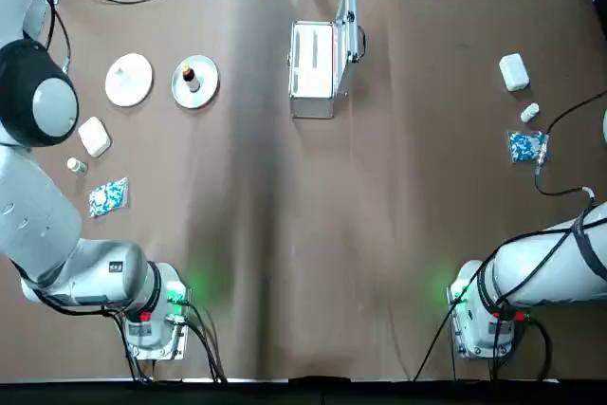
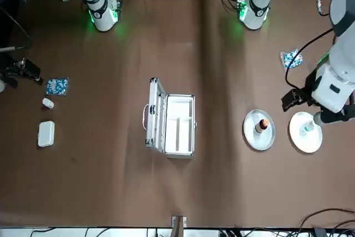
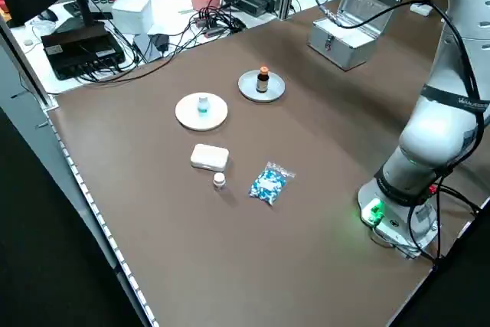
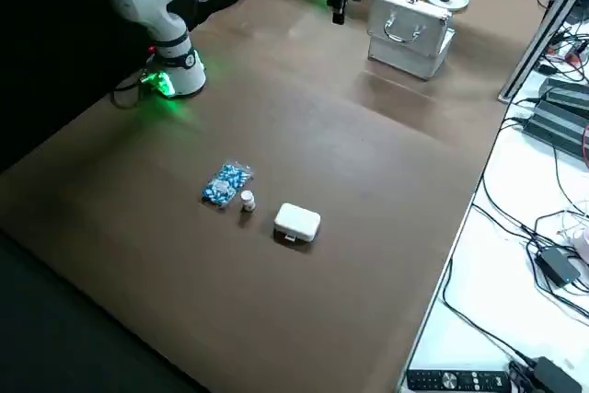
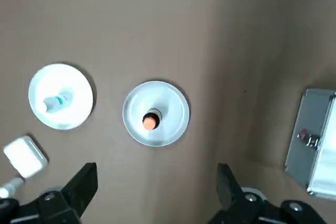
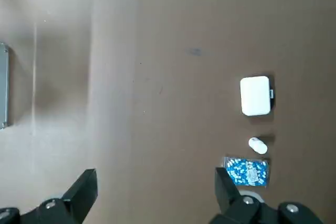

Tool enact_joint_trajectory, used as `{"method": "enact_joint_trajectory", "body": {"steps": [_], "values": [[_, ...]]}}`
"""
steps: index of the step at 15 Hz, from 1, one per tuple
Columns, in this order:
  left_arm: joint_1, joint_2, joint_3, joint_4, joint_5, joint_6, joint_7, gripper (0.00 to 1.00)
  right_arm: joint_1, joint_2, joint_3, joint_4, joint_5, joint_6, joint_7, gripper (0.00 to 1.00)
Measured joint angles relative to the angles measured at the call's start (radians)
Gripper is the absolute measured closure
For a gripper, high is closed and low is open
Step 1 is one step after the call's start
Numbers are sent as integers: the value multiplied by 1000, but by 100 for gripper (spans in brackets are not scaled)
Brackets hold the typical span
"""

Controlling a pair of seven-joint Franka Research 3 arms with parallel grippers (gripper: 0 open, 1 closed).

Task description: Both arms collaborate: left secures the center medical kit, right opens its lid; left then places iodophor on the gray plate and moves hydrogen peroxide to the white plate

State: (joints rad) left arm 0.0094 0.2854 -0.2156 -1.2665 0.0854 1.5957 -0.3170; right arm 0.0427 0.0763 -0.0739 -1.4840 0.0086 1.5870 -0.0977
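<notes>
Judging by the layout, the placing looks done: medical kit [image 1: 317,68] at far centre of the bench [image 1: 303,263], lid [image 1: 349,21] standing upright on its right side, tray bare as far as the overhead shows.

- Iodophor [image 1: 189,74] upright in the well of the gray plate [image 1: 204,90], far left.
- Hydrogen peroxide [image 3: 203,103] on the white plate [image 1: 140,86], just left of the gray one; the two plates sit just beside each other, not touching.
- Left tool [image 5: 155,184]: hangs over the left of the bench above the plates, fingers spread wide, nothing between them.
- Right tool [image 6: 155,184]: wide open too, empty, over the right side near a white case [image 6: 255,95], a small vial [image 6: 257,145] and a blue blister pack [image 6: 247,171].

Step in hand, as I read it: clearing out. To do it well, lift the left tool straight up before swinging back, so that the fingers stay off the iodophor cap and the light white bottle, either of which would tip at a brush. Keep the arm's path left of the raised lid. The right arm need only stay on its own side.
</notes>
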Motion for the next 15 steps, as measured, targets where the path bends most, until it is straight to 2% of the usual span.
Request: {"method": "enact_joint_trajectory", "body": {"steps": [2,6,10,15], "values": [[11,-9,0,0,0,0,45,0,0,0,0,0,0,0,0,1],[12,-21,-1,-1,0,-76,52,0,0,0,0,0,0,-1,0,1],[12,-22,-1,-1,0,-87,59,0,0,0,-1,0,0,-2,0,1],[39,-62,-2,-26,-66,-94,74,0,0,0,-1,0,0,-3,0,1]]}}
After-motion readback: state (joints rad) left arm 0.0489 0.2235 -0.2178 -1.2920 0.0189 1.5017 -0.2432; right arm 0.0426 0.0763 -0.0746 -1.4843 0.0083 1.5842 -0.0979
